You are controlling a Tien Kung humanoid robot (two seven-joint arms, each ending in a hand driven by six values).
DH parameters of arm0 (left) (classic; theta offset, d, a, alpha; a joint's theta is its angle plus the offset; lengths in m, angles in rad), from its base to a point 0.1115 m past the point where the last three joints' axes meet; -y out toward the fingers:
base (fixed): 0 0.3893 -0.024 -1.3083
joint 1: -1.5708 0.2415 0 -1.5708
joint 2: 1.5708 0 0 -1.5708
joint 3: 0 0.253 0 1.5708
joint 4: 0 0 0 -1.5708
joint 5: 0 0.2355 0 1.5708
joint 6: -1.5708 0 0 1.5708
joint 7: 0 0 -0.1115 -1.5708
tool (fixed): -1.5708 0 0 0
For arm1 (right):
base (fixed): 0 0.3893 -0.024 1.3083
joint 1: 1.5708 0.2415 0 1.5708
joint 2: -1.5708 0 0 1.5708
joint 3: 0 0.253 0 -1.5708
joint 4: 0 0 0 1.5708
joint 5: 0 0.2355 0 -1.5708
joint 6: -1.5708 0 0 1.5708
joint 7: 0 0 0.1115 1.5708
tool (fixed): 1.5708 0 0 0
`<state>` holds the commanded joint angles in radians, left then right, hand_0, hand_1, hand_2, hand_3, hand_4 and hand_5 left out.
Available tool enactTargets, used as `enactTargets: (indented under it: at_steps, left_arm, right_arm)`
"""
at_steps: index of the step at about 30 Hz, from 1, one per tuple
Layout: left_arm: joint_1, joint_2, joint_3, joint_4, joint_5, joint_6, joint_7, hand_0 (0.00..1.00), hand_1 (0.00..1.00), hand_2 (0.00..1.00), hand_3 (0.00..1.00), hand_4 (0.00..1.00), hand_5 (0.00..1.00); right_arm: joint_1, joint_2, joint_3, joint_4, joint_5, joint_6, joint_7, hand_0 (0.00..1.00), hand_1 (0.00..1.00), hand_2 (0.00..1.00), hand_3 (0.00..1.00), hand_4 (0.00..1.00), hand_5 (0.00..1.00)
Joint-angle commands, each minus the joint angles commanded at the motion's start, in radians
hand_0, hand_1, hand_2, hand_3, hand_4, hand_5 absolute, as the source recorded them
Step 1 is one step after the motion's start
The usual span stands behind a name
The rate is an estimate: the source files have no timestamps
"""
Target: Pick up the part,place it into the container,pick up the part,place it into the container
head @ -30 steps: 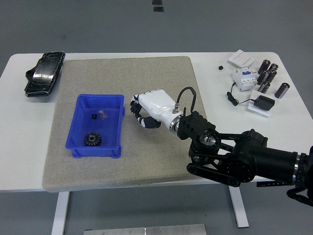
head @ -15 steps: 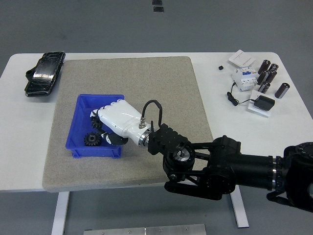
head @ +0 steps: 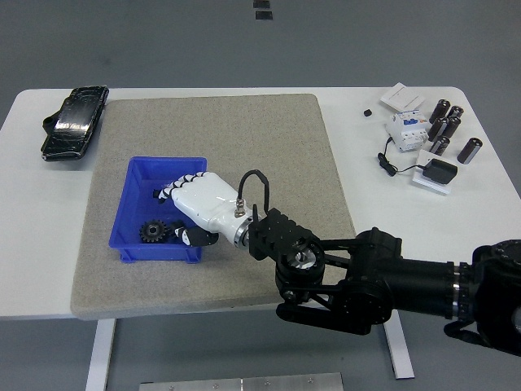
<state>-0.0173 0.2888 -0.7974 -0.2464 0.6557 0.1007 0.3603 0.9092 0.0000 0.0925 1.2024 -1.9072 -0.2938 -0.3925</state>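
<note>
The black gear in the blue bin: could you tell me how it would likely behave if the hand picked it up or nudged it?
The black gear looks rigid and probably dense for its size. Lying flat on the floor of the blue bin, it should slide rather than roll. Its teeth may give the fingers of the right hand some purchase, though it looks small for them.

A mat covers the middle of the tabletop. A bin sits on the mat's left half, holding a gear at its near end, the right hand over it. Small electrical parts cluster at the far right corner; a pouch lies at the far left corner.
</note>
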Motion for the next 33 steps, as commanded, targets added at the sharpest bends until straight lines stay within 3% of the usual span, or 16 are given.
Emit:
enactTargets:
  at_steps: [1, 2, 9, 13, 14, 19, 20, 24, 26, 31, 33]
  left_arm:
    - [0.0, 0.0, -0.001, 0.0, 0.002, 0.0, 0.001, 0.681, 0.659, 0.636, 0.575, 0.716, 0.329]
    - [0.001, 0.0, -0.003, 0.0, 0.003, 0.0, 0.002, 0.682, 0.658, 0.636, 0.575, 0.715, 0.327]
    - [0.003, -0.001, -0.005, 0.0, 0.006, -0.001, 0.003, 0.682, 0.659, 0.635, 0.574, 0.716, 0.326]
    - [0.005, -0.003, -0.002, 0.0, 0.003, -0.002, 0.001, 0.682, 0.659, 0.635, 0.574, 0.716, 0.326]
    - [0.006, -0.003, -0.001, 0.001, 0.001, -0.002, 0.001, 0.682, 0.659, 0.634, 0.574, 0.718, 0.326]
    - [0.011, -0.005, 0.006, 0.001, -0.009, -0.002, 0.0, 0.682, 0.659, 0.634, 0.574, 0.718, 0.326]
    - [0.012, -0.005, 0.006, 0.001, -0.01, -0.002, 0.0, 0.682, 0.659, 0.634, 0.574, 0.715, 0.324]
    - [0.015, -0.005, 0.008, 0.001, -0.013, -0.002, 0.0, 0.682, 0.659, 0.634, 0.574, 0.715, 0.324]
    - [0.016, -0.004, 0.01, 0.001, -0.015, -0.002, -0.001, 0.682, 0.659, 0.633, 0.572, 0.715, 0.321]
    - [0.015, 0.001, 0.017, 0.002, -0.022, -0.003, -0.004, 0.682, 0.659, 0.633, 0.572, 0.715, 0.321]
    - [0.016, 0.002, 0.019, 0.003, -0.024, -0.003, -0.004, 0.682, 0.659, 0.632, 0.571, 0.715, 0.318]
  right_arm:
    - [-0.001, 0.0, 0.001, 0.0, 0.003, 0.0, 0.001, 0.922, 0.938, 0.925, 0.904, 0.719, 0.414]
    - [-0.002, 0.0, 0.002, 0.0, 0.007, 0.0, 0.003, 0.943, 0.954, 0.936, 0.921, 0.807, 0.465]
    - [-0.031, -0.006, 0.062, 0.035, 0.079, -0.049, 0.039, 0.934, 0.948, 0.928, 0.908, 0.805, 0.463]
    - [-0.077, -0.063, 0.157, 0.104, 0.174, -0.112, 0.099, 0.934, 0.948, 0.928, 0.908, 0.805, 0.463]
    - [-0.097, -0.086, 0.19, 0.123, 0.21, -0.133, 0.125, 0.849, 0.862, 0.842, 0.822, 0.818, 0.494]
    - [-0.185, -0.178, 0.334, 0.172, 0.388, -0.168, 0.254, 0.849, 0.862, 0.842, 0.822, 0.818, 0.494]
    - [-0.203, -0.193, 0.363, 0.176, 0.424, -0.165, 0.282, 0.742, 0.758, 0.751, 0.737, 0.815, 0.5]
    - [-0.279, -0.246, 0.486, 0.183, 0.58, -0.123, 0.404, 0.742, 0.758, 0.751, 0.737, 0.815, 0.5]
    - [-0.321, -0.268, 0.549, 0.178, 0.658, -0.085, 0.462, 0.746, 0.739, 0.739, 0.719, 0.835, 0.543]
    - [-0.419, -0.307, 0.696, 0.136, 0.85, 0.009, 0.584, 0.746, 0.739, 0.739, 0.719, 0.835, 0.543]
    - [-0.456, -0.321, 0.751, 0.12, 0.926, 0.043, 0.622, 0.747, 0.736, 0.739, 0.723, 0.864, 0.6]
